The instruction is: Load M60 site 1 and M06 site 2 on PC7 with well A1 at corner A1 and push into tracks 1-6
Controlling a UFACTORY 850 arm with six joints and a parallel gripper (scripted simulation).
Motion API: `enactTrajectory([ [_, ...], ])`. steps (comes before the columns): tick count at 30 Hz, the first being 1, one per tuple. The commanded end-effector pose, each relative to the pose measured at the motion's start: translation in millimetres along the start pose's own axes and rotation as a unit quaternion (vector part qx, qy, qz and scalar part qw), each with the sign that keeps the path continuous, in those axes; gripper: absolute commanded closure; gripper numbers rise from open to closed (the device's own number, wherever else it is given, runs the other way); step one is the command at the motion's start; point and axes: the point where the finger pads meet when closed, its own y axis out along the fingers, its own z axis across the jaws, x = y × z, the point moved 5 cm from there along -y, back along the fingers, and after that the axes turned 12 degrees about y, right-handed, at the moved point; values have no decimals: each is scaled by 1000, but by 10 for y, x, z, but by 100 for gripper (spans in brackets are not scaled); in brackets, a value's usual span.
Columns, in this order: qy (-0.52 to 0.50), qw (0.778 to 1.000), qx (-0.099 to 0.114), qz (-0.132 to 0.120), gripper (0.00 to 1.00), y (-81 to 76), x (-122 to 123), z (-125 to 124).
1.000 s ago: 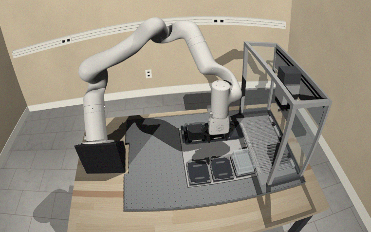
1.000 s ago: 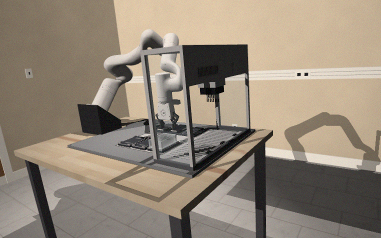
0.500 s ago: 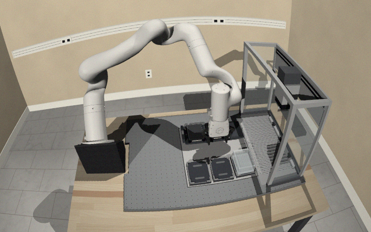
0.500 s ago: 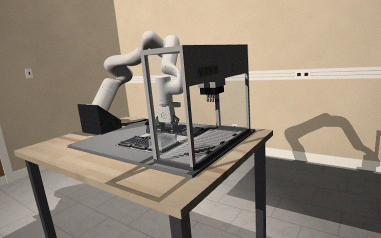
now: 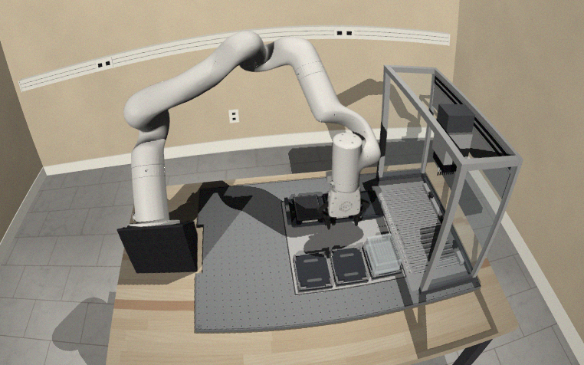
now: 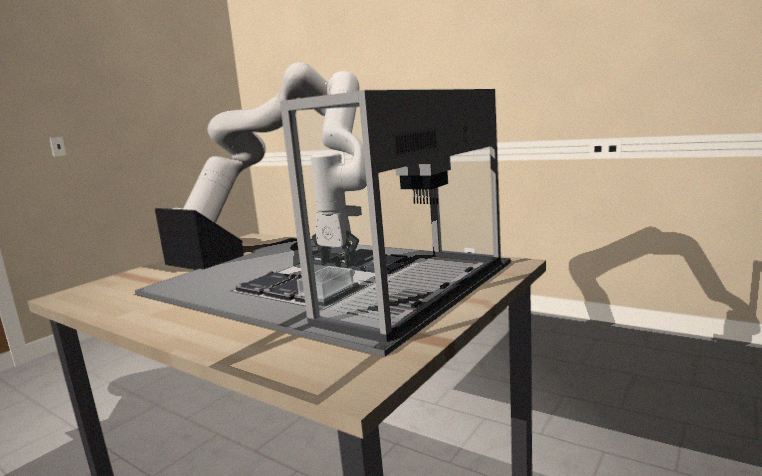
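The dark plate carrier PC7 (image 5: 322,202) lies on the apron in front of the rails (image 5: 414,222), with its long side running in line with the rails. A dark plate (image 5: 307,206) sits on its left part. My gripper (image 5: 342,223) is open and points straight down, low over the carrier's middle to right part. It also shows behind the frame post in the exterior view (image 6: 332,251). The wrist hides what lies under the fingers. The clear deep-well block M09 (image 5: 381,254) sits in the nest nearest the rails. The two other nests (image 5: 312,271) (image 5: 348,265) look dark and flat.
The instrument's grey frame (image 5: 448,181) stands over the rails, with a dark pipetting head (image 5: 454,119) hanging from its top. The arm's black base block (image 5: 158,247) stands at the table's left. I see no lit lamp behind the tracks.
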Motion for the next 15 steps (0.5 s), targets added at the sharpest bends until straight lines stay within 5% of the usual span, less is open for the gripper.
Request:
enactTrajectory([
  [1, 0, 1000, 1, 0, 0, 22, -2, 9],
  [15, 0, 1000, 1, 0, 0, 102, -2, 9],
])
